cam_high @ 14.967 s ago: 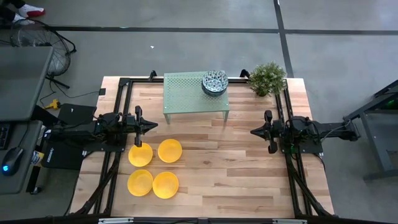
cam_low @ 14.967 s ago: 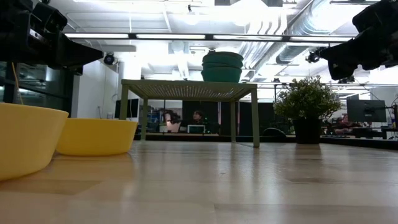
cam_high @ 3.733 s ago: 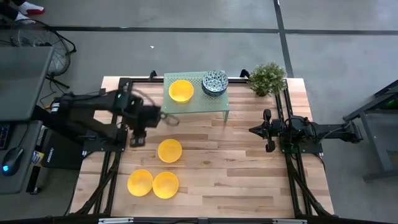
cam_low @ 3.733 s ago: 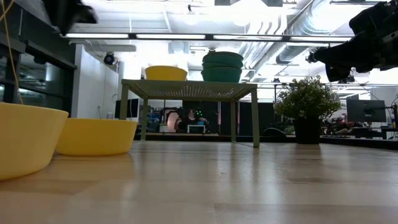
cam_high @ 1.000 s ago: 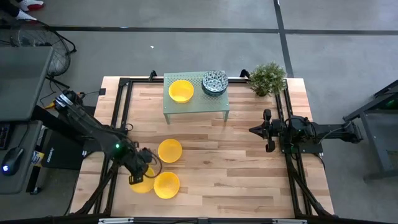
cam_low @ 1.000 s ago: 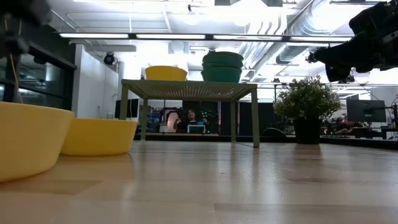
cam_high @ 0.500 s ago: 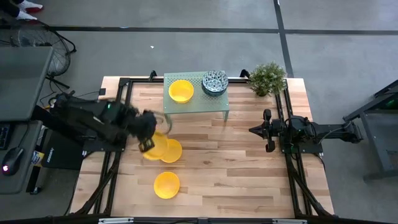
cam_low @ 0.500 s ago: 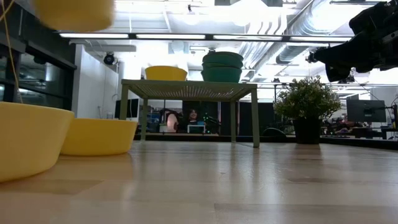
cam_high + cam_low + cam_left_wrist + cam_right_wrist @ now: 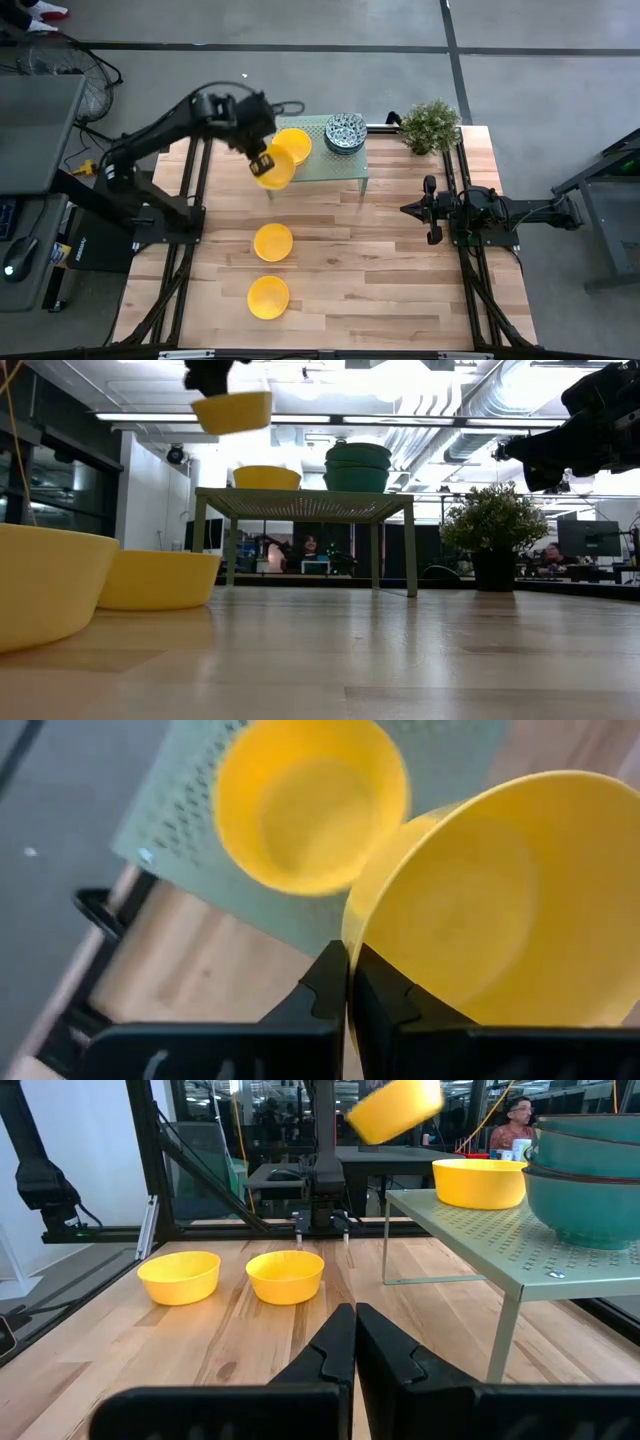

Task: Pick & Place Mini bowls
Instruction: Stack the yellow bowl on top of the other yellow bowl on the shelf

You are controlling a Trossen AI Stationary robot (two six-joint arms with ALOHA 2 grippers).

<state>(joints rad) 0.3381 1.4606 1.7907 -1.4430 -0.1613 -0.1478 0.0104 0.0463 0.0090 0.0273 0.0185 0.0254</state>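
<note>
a plain bright yellow mini bowl (image 9: 273, 169) is carried in the air by the left gripper (image 9: 262, 163), whose fingers are closed on the bowl's rim, just off the near left edge of the pale green perforated metal rack (image 9: 315, 165) at the far middle of the light wooden table (image 9: 400, 290). in the low view the held bowl (image 9: 232, 411) hangs above the level of the rack top, and in the left wrist view it is seen pinched at its rim, with a second yellow bowl (image 9: 310, 805) already set on the rack beyond it. the transport step appears to be in hand; the next move would seem to call for the bowl to be brought over the rack and lowered, either beside or into the yellow bowl resting there (image 9: 291, 145), before the rim is released. a stack of blue-grey and white patterned bowls (image 9: 345, 133) is seen on the rack's right end. two more yellow bowls (image 9: 273, 242) (image 9: 268, 297) are left on the table, near of the rack and well apart from the gripper. the right gripper (image 9: 407, 210) is parked shut and empty at the right side, near a small green potted plant (image 9: 431, 125).
</note>
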